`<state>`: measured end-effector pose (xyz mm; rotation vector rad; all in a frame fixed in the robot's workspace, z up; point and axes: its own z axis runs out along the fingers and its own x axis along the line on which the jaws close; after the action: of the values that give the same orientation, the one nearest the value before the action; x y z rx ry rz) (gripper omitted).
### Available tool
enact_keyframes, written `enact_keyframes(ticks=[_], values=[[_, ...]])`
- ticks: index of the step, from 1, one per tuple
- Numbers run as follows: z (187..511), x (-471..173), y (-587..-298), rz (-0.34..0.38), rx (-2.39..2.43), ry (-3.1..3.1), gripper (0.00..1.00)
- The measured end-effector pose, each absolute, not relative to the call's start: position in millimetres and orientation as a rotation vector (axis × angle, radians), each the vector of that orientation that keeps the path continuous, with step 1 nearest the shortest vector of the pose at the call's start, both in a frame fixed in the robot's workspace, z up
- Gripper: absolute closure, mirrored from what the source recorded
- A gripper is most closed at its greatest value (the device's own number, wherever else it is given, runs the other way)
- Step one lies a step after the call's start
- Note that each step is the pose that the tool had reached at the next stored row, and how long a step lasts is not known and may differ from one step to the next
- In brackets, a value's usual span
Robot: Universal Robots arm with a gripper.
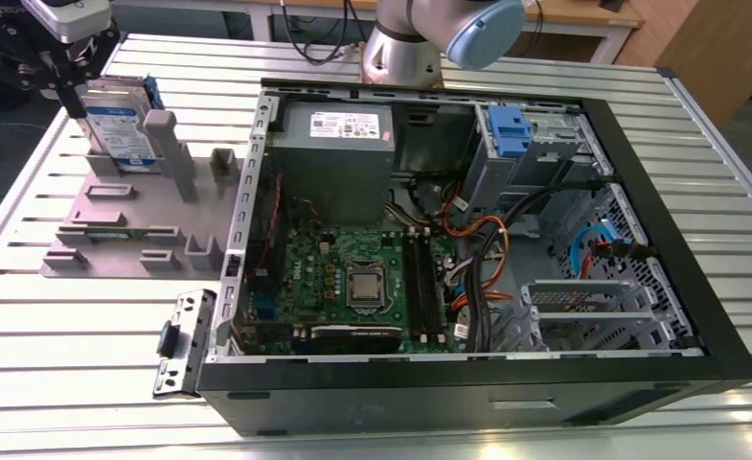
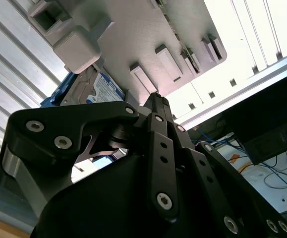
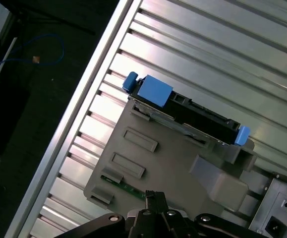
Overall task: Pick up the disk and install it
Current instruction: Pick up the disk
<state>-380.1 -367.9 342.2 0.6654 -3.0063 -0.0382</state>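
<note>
Standing on edge, the disk (image 1: 118, 129) sits in a slot at the far end of the grey holder (image 1: 107, 225), and we see its white-and-blue label facing the holder's open plate. Its blue bracket (image 3: 155, 91) wraps the ends, and we find the disk's dark upper edge (image 3: 198, 116) in the first wrist view, while its label (image 2: 106, 87) peeks past the holder (image 2: 133, 34) in the second wrist view. A grey post (image 1: 161, 134) of the holder rises just beside the disk.

Above the holder hangs the gripper (image 1: 76, 77). In both wrist views we read its fingers as pressed together at the tip (image 3: 153, 197) (image 2: 155, 99), pinching nothing, apart from the disk and over the holder's plate (image 3: 173, 158).

The holder lies on the ribbed metal table (image 1: 81, 335). Next to the holder, on the exterior view's right, lies the open computer case (image 1: 478, 393), with its grey power supply (image 1: 337, 158), green motherboard (image 1: 350, 268) and a blue latch (image 1: 510, 129) on the drive cage. A loose metal bracket (image 1: 181, 340) lies on the table near the holder's nearer end, against the case.
</note>
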Motion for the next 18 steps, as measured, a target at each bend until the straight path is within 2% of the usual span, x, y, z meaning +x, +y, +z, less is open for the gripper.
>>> enact_keyframes(ticks=[18], values=[[342.2, -380.1, -367.8, -0.038, 0.691, -3.0, 0.9]])
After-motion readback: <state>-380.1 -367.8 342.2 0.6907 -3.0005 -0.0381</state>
